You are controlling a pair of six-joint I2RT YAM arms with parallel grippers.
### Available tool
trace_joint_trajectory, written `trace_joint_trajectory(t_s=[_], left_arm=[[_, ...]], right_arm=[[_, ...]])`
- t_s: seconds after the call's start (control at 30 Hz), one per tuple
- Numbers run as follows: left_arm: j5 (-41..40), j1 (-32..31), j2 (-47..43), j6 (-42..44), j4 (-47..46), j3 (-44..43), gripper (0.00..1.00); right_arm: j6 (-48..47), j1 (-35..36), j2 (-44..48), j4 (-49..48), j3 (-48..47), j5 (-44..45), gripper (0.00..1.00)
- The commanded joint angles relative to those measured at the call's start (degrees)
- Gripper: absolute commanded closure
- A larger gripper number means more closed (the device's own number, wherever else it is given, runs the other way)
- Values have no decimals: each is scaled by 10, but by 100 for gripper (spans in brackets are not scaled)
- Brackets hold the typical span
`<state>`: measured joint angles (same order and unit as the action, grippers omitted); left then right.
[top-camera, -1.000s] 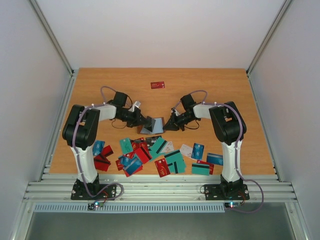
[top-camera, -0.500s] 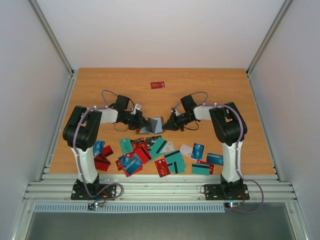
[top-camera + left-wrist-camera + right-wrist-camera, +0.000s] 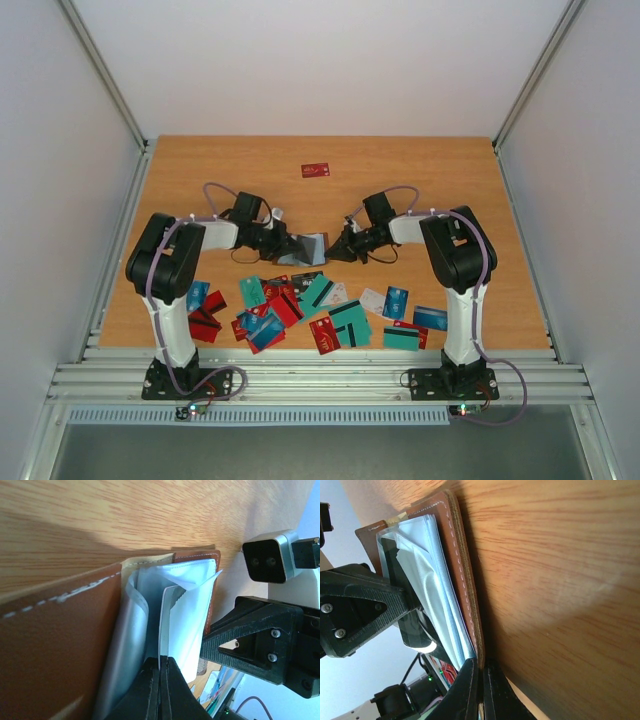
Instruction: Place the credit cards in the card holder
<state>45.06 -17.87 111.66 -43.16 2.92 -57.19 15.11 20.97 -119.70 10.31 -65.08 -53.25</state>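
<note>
Smooth brown stitched leather card holder [image 3: 55, 645], glossy translucent plastic sleeves [image 3: 192, 605], matt wood-grain table [image 3: 560, 580]

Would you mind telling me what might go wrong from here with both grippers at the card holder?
The left gripper pinches only a thin clear sleeve of the card holder; pulling could tear it or slip off. The right gripper holds the brown cover, so neither is free; releasing may let the holder close. The credit cards overlap, likely hard to pick singly.
</note>
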Motion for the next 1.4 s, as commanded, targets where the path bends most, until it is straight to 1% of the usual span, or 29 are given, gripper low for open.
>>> trace_joint_trajectory(t_s=[0.0, 0.17, 0.4, 0.5, 0.7, 1.07, 1.37], left_arm=[[-68, -9, -13, 39, 45, -8, 100], [-80, -5, -20, 99, 85, -35, 100], [-90, -3, -14, 150, 120, -61, 99], [-87, -2, -11, 159, 117, -63, 99], [-69, -2, -8, 143, 66, -41, 99], [-52, -6, -5, 116, -60, 30, 99], [-71, -11, -15, 66, -100, 68, 99]], right_arm=[[49, 0, -21, 53, 29, 43, 99], [45, 0, -23, 56, 31, 37, 99], [38, 0, -28, 65, 25, 34, 99], [35, 0, -29, 70, 23, 33, 99], [48, 0, -37, 64, 19, 26, 99], [69, 0, -42, 55, 24, 25, 99], [94, 1, -38, 44, 26, 40, 99]])
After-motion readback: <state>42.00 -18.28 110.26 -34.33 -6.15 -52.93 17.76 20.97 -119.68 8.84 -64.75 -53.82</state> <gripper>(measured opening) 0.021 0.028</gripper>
